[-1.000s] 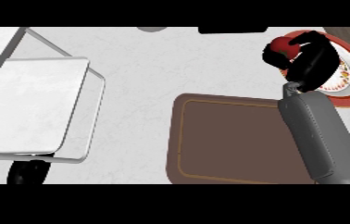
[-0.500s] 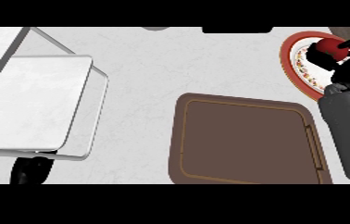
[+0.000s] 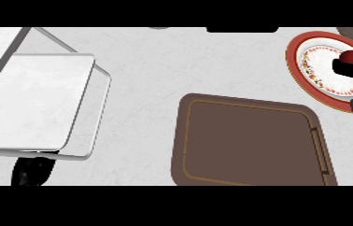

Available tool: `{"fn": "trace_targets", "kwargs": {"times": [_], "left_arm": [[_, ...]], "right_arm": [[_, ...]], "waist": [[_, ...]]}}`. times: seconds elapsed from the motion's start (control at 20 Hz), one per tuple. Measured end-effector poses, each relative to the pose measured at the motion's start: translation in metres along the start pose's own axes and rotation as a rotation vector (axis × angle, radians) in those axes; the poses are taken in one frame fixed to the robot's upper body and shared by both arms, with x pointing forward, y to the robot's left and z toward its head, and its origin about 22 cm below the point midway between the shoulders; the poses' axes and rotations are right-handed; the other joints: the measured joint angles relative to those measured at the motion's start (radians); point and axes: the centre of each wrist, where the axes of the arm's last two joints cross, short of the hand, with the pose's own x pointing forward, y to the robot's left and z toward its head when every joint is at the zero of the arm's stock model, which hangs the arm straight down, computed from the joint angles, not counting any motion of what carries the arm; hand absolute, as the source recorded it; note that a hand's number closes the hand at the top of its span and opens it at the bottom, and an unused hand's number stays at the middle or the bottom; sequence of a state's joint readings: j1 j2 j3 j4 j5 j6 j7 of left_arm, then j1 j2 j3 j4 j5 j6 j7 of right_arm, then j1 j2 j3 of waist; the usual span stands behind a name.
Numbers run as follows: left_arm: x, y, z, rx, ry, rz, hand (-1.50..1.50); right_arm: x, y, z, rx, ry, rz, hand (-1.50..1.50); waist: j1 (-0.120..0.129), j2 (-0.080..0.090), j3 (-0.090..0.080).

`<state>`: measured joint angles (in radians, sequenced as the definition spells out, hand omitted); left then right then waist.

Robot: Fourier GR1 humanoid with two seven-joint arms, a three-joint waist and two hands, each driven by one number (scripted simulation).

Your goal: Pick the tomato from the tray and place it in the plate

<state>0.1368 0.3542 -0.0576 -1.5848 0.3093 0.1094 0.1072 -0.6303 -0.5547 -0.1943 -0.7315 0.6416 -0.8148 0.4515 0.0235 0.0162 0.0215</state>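
1. The tray (image 3: 251,143) is a brown rectangle with a raised rim, lying near the worktop's (image 3: 158,71) front edge, right of the middle. Nothing lies in it.
2. The plate (image 3: 312,73) sits at the worktop's right edge, behind the tray's far right corner and apart from it. It has a red rim and a white centre with a patterned band; part of it is cut off by the view's right side.
3. The tomato (image 3: 347,57) shows as a small dark red patch over the plate's white centre, at the very right of the view. Only a sliver of it is in sight.
4. The right hand (image 3: 342,67) shows only as a black curved piece just under the tomato, touching it. It seems curled against the tomato, but too little shows to say whether it grips or is open.
5. Half a second ago more of this hand and its grey forearm showed at the right side, by the plate; now the forearm is out of view and only the black piece is left.
6. One second ago the hand and tomato were over the plate's left rim; they now show further right.
7. The left hand (image 3: 31,172) is a dark shape at the worktop's front left corner, under a white board (image 3: 41,101). Its fingers cannot be made out.
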Motion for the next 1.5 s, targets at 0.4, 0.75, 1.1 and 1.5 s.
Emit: {"fn": "trace_targets", "kwargs": {"times": [0.4, 0.75, 1.1, 1.5], "left_arm": [[0.001, -0.001, -0.001, -0.013, 0.0, 0.002, 0.0], [0.0, 0.001, 0.001, -0.014, 0.01, 0.001, 0.0], [-0.003, 0.002, 0.002, 0.012, 0.019, 0.0, 0.0], [-0.006, 0.006, 0.007, 0.048, 0.036, -0.002, 0.0]], "right_arm": [[-0.023, -0.004, -0.018, 0.186, 0.015, -0.055, -1.5], [-0.025, -0.013, -0.032, 0.123, -0.028, -0.305, -1.5], [-0.061, -0.023, -0.041, 0.126, 0.017, -0.486, -1.5], [-0.116, -0.035, -0.037, 0.294, -0.022, -0.596, -1.5]], "waist": [[0.008, 0.005, 0.002], [0.001, 0.002, 0.002], [-0.011, -0.011, 0.0], [-0.031, -0.027, -0.005]]}}
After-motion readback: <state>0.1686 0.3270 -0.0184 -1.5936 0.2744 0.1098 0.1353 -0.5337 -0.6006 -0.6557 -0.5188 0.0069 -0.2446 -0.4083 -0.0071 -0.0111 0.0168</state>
